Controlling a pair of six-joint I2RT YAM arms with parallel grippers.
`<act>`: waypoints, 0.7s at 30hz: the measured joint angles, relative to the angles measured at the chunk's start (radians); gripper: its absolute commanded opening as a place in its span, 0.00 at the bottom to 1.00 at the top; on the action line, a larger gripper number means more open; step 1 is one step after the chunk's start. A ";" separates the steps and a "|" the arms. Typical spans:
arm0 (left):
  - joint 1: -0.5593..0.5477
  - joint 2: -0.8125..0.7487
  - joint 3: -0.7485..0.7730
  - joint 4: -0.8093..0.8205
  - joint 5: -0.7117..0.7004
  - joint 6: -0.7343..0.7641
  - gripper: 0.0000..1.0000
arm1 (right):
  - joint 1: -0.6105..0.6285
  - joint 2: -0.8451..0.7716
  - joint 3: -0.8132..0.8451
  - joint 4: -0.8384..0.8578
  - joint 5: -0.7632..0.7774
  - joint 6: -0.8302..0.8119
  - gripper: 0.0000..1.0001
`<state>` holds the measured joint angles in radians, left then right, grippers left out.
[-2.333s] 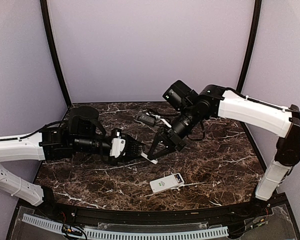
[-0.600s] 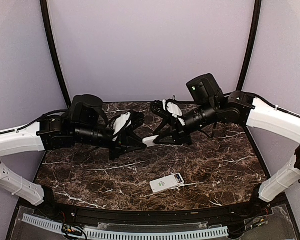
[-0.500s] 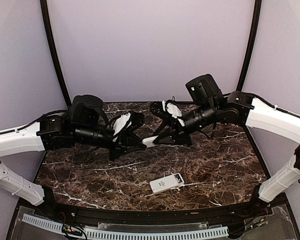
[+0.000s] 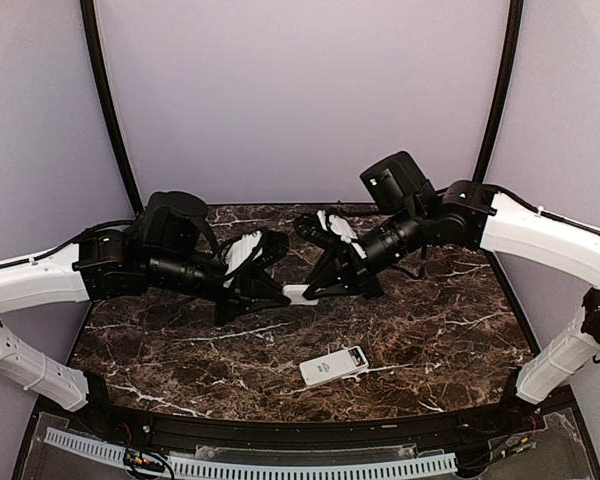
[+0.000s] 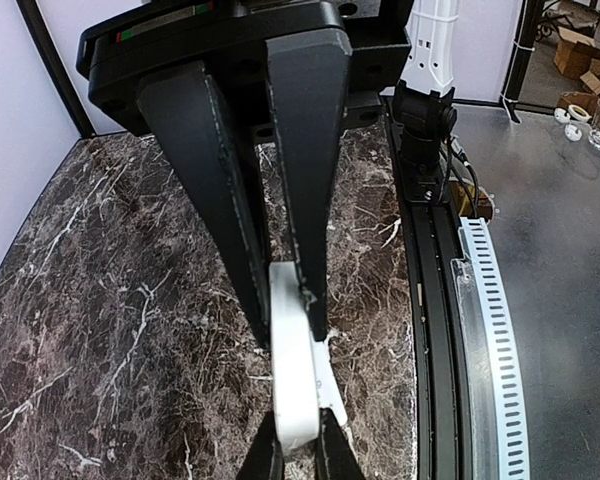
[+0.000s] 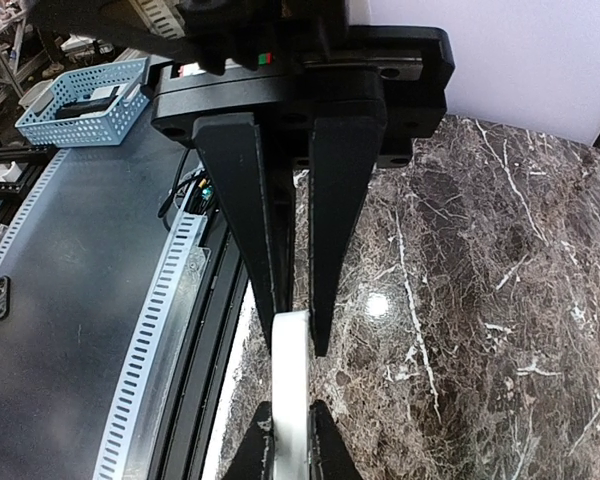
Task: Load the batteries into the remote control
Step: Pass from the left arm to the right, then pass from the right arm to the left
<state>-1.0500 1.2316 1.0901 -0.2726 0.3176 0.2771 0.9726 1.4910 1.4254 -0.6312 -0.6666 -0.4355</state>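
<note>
The white remote control, with a dark patch at its right end, lies flat on the marble table near the front, apart from both grippers. A small flat white plastic piece hangs in the air above the table's middle. My left gripper is shut on its left end and my right gripper on its right end. In the left wrist view my left gripper pinches the piece edge-on. In the right wrist view my right gripper clamps the piece. No batteries show.
A white slotted cable strip and a black rail run along the table's front edge. Purple walls with black poles close in the back and sides. A blue basket sits off the table in the right wrist view.
Earlier my right gripper alone held the white piece high over the table. Both arms rose and my left gripper closed on it. In the last half second the piece drifted slightly down and left.
</note>
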 measured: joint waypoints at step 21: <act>0.003 -0.165 -0.132 0.238 -0.070 -0.048 0.91 | -0.060 -0.108 -0.058 0.204 -0.018 0.240 0.02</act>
<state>-1.0466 1.0664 0.9585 -0.0345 0.2474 0.2291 0.9131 1.3827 1.3678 -0.4274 -0.6846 -0.1951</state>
